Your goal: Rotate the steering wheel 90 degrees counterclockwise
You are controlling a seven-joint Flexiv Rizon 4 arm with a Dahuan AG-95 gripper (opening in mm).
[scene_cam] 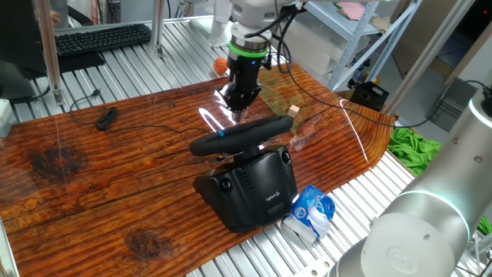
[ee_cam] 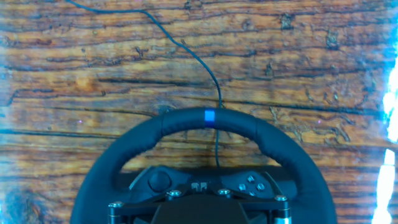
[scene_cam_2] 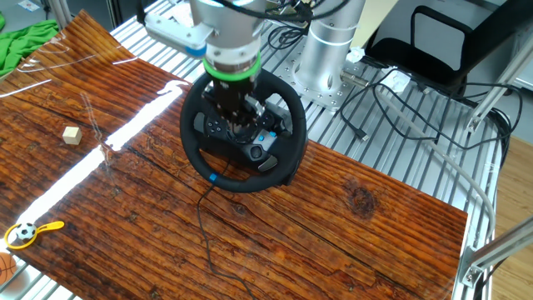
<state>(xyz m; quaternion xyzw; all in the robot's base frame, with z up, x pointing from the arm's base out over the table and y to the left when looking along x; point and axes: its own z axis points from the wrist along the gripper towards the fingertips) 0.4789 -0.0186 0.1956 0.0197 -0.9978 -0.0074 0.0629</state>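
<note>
Fingers pressed together and empty, the gripper [scene_cam: 241, 114] hangs above the steering wheel [scene_cam_2: 242, 133] at mid-table, its blue stripe [ee_cam: 209, 117] marking where a steady, rim-following counterclockwise push would likely work best.

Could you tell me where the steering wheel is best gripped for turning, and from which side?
Grip the padded rim of the steering wheel near its blue stripe, coming from above with the jaws straddling the rim. There the rim is an open arc clear of spokes and hub buttons, probably leaving room for fingers both sides.
</note>
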